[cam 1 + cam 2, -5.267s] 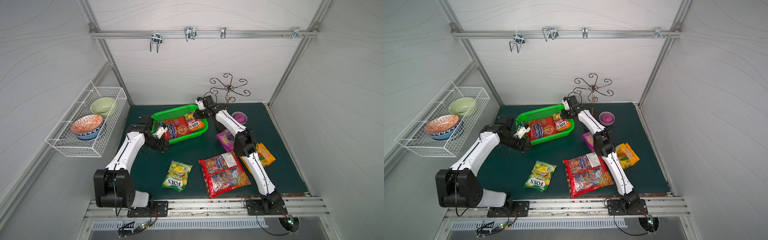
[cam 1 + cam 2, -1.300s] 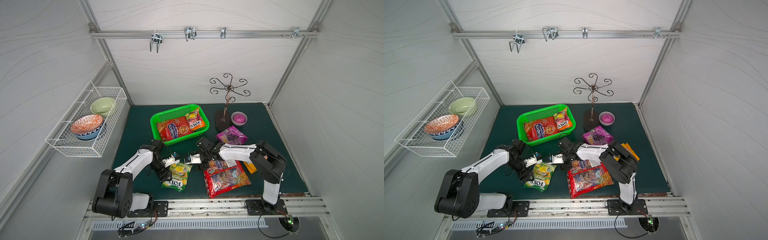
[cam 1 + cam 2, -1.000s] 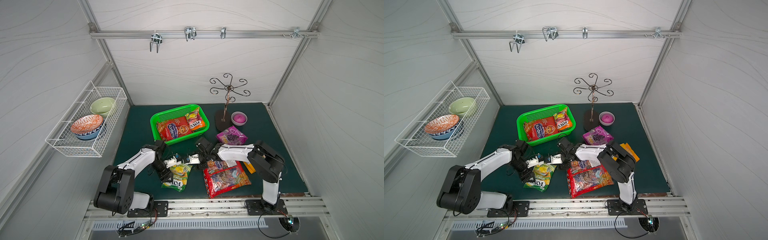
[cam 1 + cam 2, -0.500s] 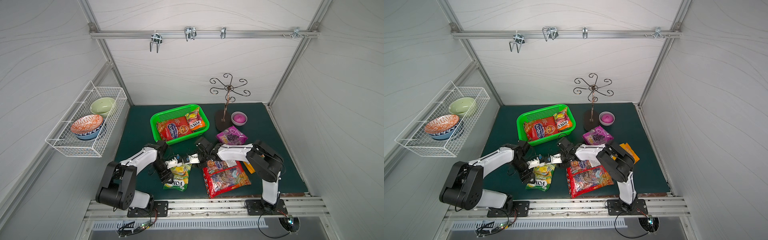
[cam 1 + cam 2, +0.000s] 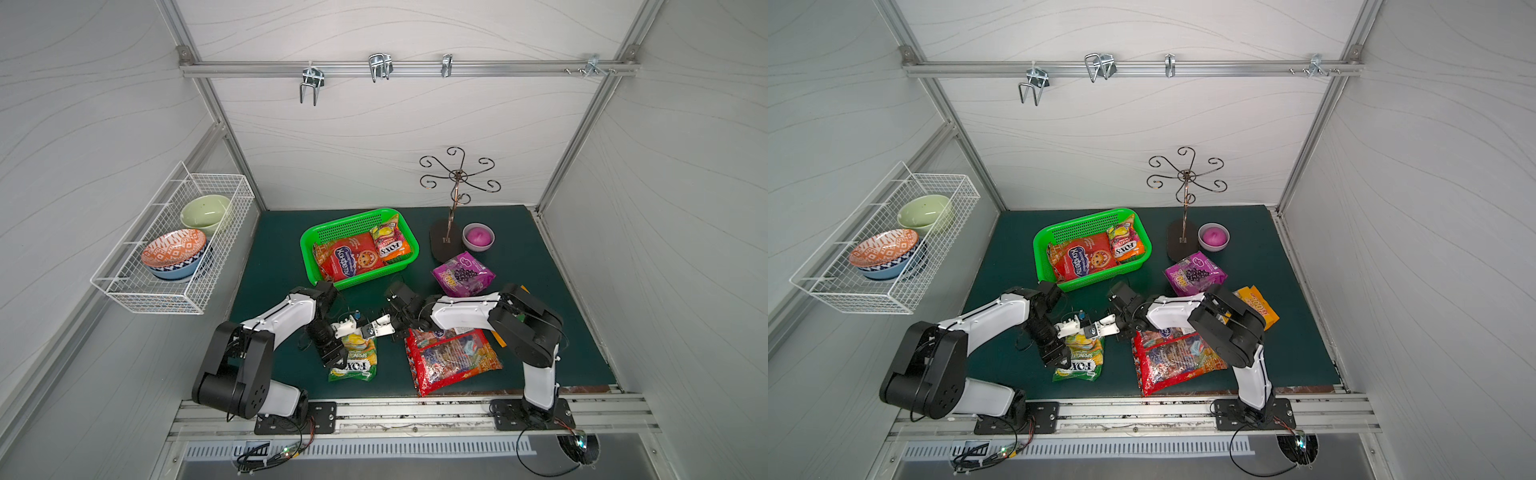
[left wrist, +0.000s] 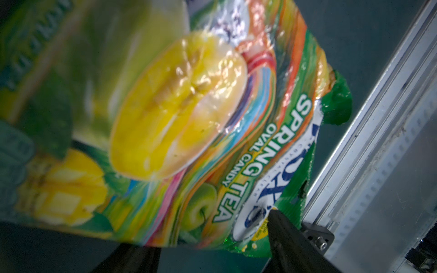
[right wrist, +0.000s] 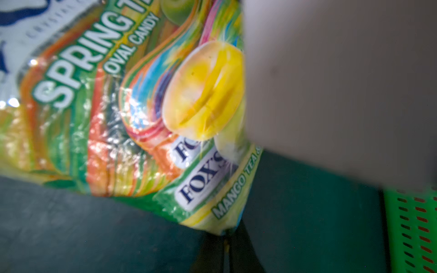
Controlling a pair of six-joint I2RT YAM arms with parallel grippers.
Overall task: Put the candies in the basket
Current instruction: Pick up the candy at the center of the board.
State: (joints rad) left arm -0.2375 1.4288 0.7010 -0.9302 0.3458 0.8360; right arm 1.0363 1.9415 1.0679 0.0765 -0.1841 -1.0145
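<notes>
Left arm (image 5: 286, 313), right arm (image 5: 465, 309): white link shells, black joints, thin black cables, black bolted baseplates (image 5: 322, 417)

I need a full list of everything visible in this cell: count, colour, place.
green basket: 1, bright green, rear of mat
metal stand: 1, dark, rear of mat
red bag: 1, red, in the basket
orange FOX'S bag: 1, orange, in the basket
green FOX'S bag: 1, green-yellow, front of mat
large red bag: 1, red, front of mat, beside it
purple bag: 1, purple, near the stand
yellow-orange bag: 1, yellow-orange, partly behind right arm
white bowl: 1, white, pink object in it, beside the stand
wire basket: 1, white, left wall
bowls: 3, pale green, orange-patterned, blue, in wire basket
hooks: several, silver, top rail
left gripper: 1, black, open by green FOX'S bag
right gripper: 1, black, shut on that bag's corner
</notes>
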